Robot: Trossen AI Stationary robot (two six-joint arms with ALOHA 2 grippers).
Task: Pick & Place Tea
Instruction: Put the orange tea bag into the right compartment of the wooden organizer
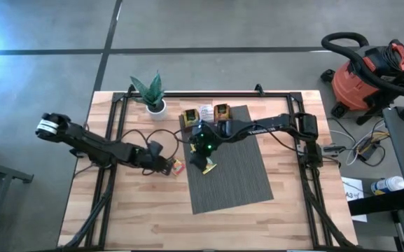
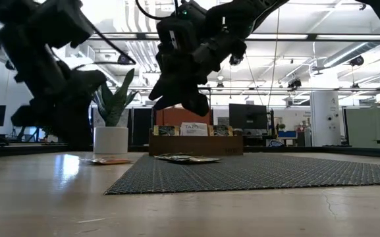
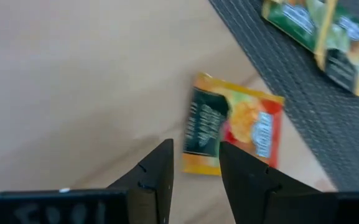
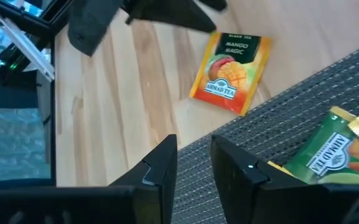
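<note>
An orange mango tea sachet [image 4: 229, 71] [image 3: 235, 127] lies flat on the bare wood just left of the grey mat [image 1: 233, 175]. My left gripper [image 3: 196, 171] [image 1: 166, 166] hovers open close over the sachet's near edge, nothing between its fingers. Two green-and-yellow sachets [image 3: 319, 34] [image 1: 205, 166] lie on the mat's left part. My right gripper [image 4: 195, 165] [image 1: 202, 148] hangs open above the mat's left edge, clear of the mat [image 2: 183, 99], with a green sachet [image 4: 328, 152] beside it. More tea stands in the wooden tray [image 1: 205, 115].
A potted plant [image 1: 151, 94] stands at the far left, next to the tray at the mat's far end. A black frame [image 1: 110, 140] runs along the table's sides. Bare wood lies toward the near edge. A red shop vacuum [image 1: 366, 73] stands off the table.
</note>
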